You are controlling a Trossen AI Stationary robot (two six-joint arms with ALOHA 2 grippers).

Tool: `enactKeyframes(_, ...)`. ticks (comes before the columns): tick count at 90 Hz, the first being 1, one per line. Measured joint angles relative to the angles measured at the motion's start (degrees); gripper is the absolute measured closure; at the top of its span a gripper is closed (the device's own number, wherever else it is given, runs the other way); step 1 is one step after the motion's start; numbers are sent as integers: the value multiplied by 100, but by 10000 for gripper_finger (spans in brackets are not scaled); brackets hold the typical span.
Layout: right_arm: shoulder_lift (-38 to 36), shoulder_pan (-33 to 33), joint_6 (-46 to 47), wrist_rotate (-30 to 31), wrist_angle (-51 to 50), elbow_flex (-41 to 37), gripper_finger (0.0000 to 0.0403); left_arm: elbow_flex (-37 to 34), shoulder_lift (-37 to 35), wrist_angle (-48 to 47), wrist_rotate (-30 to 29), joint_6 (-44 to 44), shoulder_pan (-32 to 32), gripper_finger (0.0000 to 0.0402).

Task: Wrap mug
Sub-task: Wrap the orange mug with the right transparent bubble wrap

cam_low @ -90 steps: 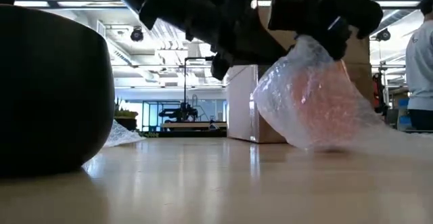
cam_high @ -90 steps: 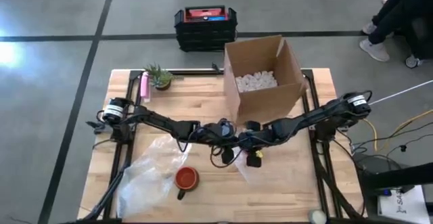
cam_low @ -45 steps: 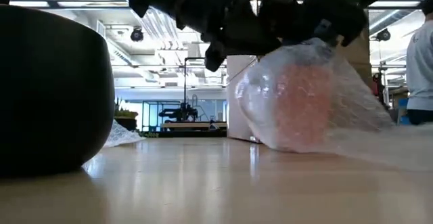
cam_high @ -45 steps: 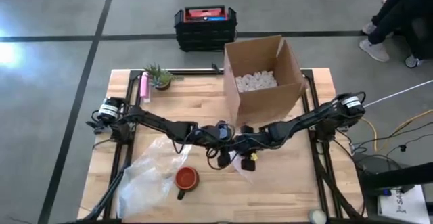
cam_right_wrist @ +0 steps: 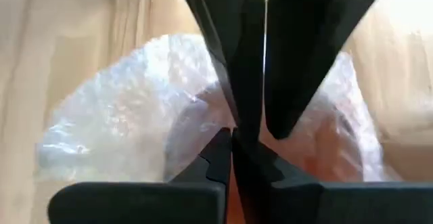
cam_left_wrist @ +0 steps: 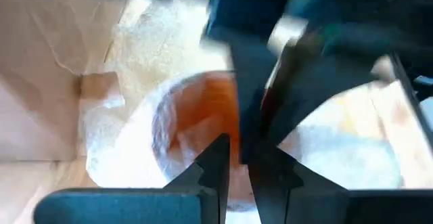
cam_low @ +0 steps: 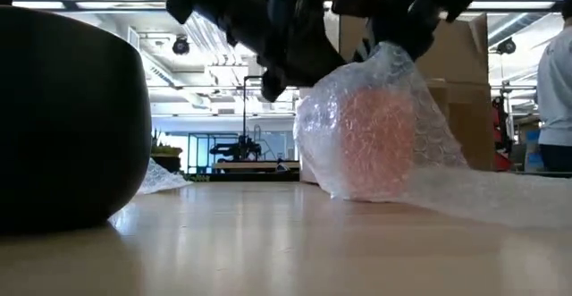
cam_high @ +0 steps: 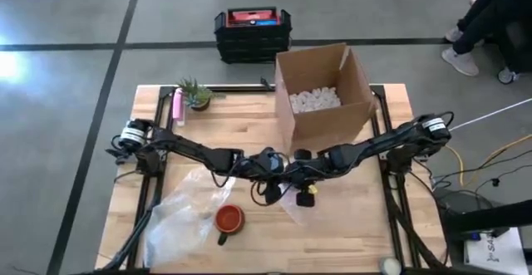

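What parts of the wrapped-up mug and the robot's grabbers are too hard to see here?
- Wrapped mug: the low view gives only an orange blur through the bubble wrap; its handle can't be found.
- High view: both arms cover the wrapped mug.
- Left gripper: the left wrist view is blurred, so what it pinches is unclear.
- Right gripper: its fingers look closed on the wrap, edges unclear.
- Big dark shape: cut off by the low view's edge.

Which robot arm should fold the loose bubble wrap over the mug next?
Probably the right gripper: the loose bubble wrap trails out on its side of the wrapped mug. The left gripper sits at the opposite side.
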Motion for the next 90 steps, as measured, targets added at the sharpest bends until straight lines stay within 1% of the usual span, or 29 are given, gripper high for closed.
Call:
enactKeyframes(10, -21, 2, -24, 177, -342, 243, 403, 4, -28, -3, -17, 0, 0, 365)
enactKeyframes(19, -31, 2, -104, 356, -330, 273, 403, 1, -198, -102, -17, 0, 4, 365)
enactKeyframes(29, -43, 0, -101, 630, -69, 222, 403, -11, -530, -241, -33, 26, 0, 365)
enactKeyframes(42, -35, -7, -129, 778, 384, 189, 403, 2, -845, -584, -421, 30, -6, 365)
enactKeyframes(50, 91, -2, -142, 843, 549, 147, 403, -2, -855, -783, -487, 45, 1, 365)
enactKeyframes(66, 479, 0, -135, 847, 428, 8, 403, -5, -783, -1162, -535, 39, -7, 365)
enactKeyframes(75, 671, 1, 66, 817, 384, -71, 403, -7, -744, -1187, -561, 33, -4, 365)
enactKeyframes(90, 676, -18, 146, 906, 479, -361, 403, -7, -719, -1200, -575, 30, -2, 365)
